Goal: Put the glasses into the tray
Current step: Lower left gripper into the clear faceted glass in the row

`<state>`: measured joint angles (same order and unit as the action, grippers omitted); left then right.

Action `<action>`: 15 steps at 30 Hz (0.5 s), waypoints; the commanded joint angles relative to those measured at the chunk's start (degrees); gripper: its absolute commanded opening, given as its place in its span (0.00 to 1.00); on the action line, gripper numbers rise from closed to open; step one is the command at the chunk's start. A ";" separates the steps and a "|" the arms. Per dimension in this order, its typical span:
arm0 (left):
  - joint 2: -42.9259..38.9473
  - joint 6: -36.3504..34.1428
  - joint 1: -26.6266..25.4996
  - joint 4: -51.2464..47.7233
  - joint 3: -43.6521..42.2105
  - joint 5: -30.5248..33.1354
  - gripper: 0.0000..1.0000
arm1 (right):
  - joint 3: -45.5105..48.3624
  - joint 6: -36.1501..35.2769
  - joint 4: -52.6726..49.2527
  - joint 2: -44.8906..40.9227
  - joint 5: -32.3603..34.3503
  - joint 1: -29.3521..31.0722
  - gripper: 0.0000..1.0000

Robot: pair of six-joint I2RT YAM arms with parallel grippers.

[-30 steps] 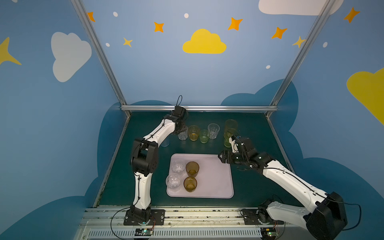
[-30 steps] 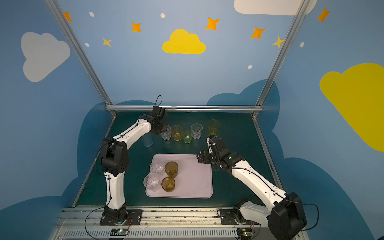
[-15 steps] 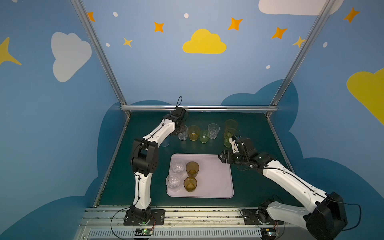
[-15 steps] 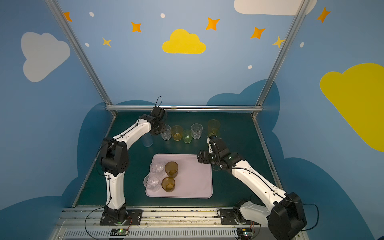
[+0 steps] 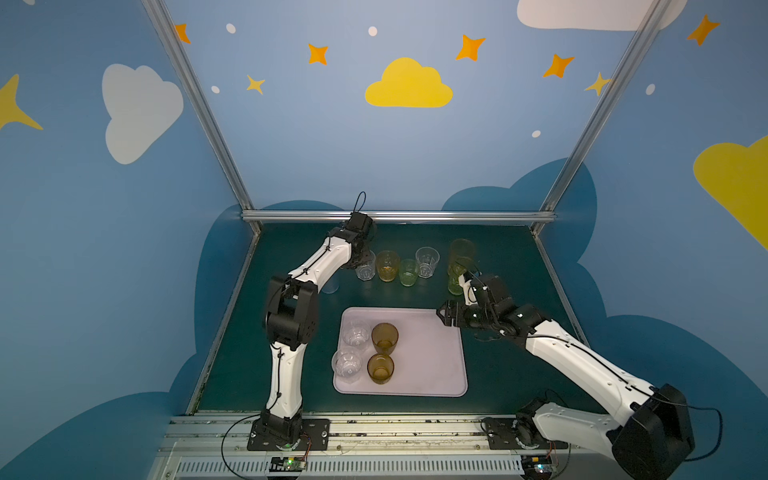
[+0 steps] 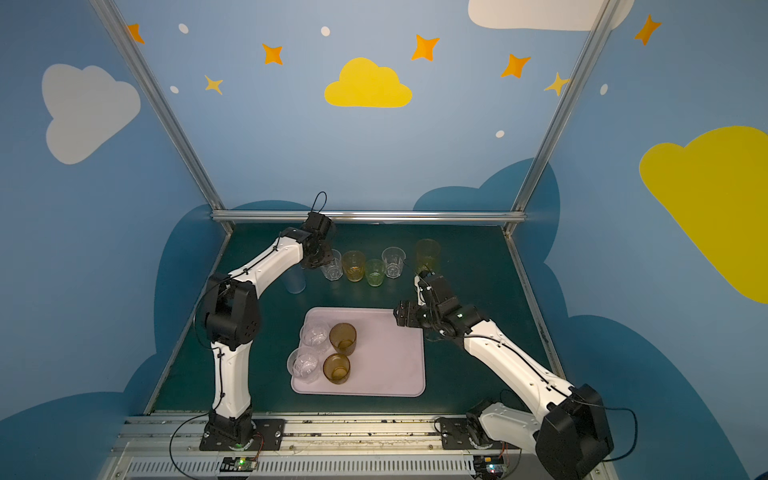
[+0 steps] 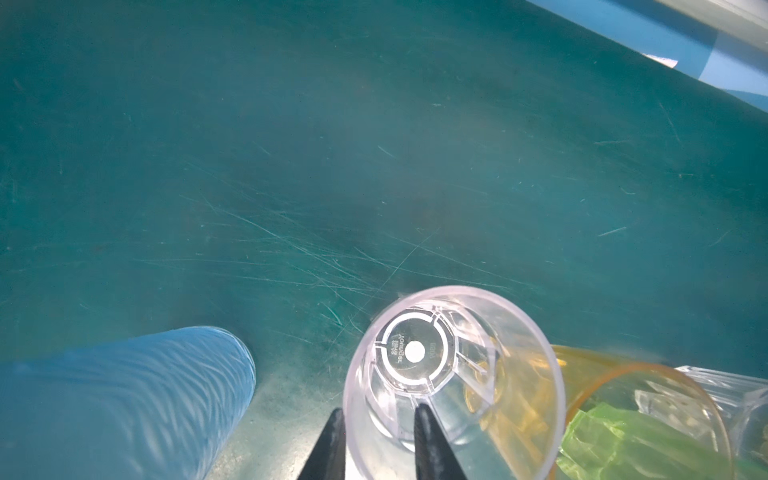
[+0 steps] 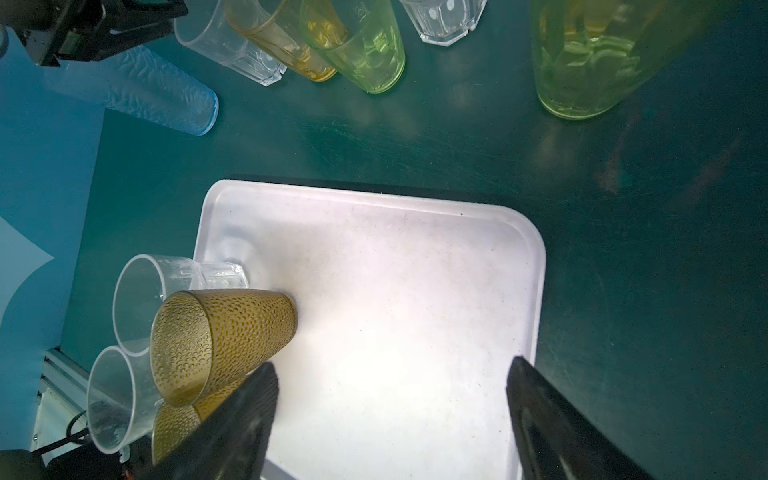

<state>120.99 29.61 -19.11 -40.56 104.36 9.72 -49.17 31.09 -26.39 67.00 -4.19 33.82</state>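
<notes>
Left wrist view: left gripper (image 7: 378,409) straddles the wall of the short clear faceted glass (image 7: 415,353), clamp unconfirmed (right gripper (image 8: 392,363) gapes empty); advise closing firmly, then lifting straight up, clear of the adjoining orange translucent tumbler (image 7: 615,386).

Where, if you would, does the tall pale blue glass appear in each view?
In a top view: pale blue glass left of the nearest clear faceted glass, behind the left arm.
In a top view: same spot, behind that arm.
Left wrist: next to the clear faceted glass.
Right wrist: beyond the tray, near that clear glass.
Landmark: that clear faceted glass.
</notes>
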 commanded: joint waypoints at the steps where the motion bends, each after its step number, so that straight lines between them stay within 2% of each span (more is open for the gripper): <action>1: 1.43 -1.08 0.33 -0.67 0.85 0.22 0.27 | -0.19 0.21 -0.24 0.53 -0.38 -0.32 0.86; 15: 2.85 -1.14 0.32 -1.38 1.33 0.57 0.25 | -0.40 0.33 -0.49 1.08 -0.53 -0.43 0.86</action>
<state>123.37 29.15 -19.11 -40.62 104.38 9.74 -49.17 31.14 -26.39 67.64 -4.19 33.65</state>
